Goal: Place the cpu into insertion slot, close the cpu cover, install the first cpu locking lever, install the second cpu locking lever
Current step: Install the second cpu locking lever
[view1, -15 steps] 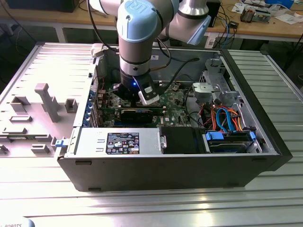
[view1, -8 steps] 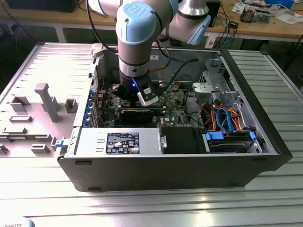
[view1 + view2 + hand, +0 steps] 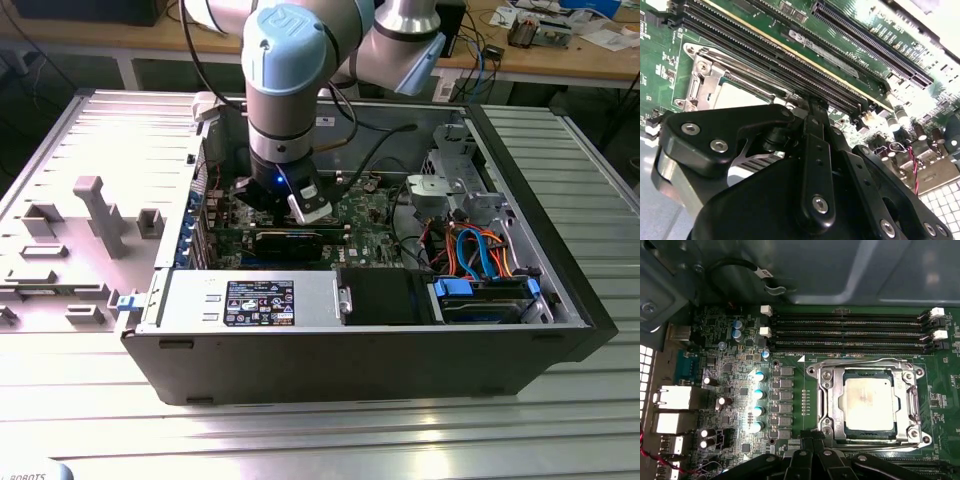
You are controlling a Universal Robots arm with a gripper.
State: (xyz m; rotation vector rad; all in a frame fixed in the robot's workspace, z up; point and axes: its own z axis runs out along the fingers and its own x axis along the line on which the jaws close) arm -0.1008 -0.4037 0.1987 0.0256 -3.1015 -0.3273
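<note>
1. Inside the square metal-rimmed insertion slot (image 3: 869,405) you see the silver-topped square cpu (image 3: 869,403), dull-silver cover frame (image 3: 832,402) down around it.
2. Your black claw (image 3: 812,442) hangs just beside it, clenched on nothing.

Lab, metal worktable (image 3: 560,140), cluttered wooden benches (image 3: 560,60)

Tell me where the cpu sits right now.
In the first wrist view, the cpu lies flat in the insertion slot, framed by the cpu cover, just beside the long memory slots.
</note>
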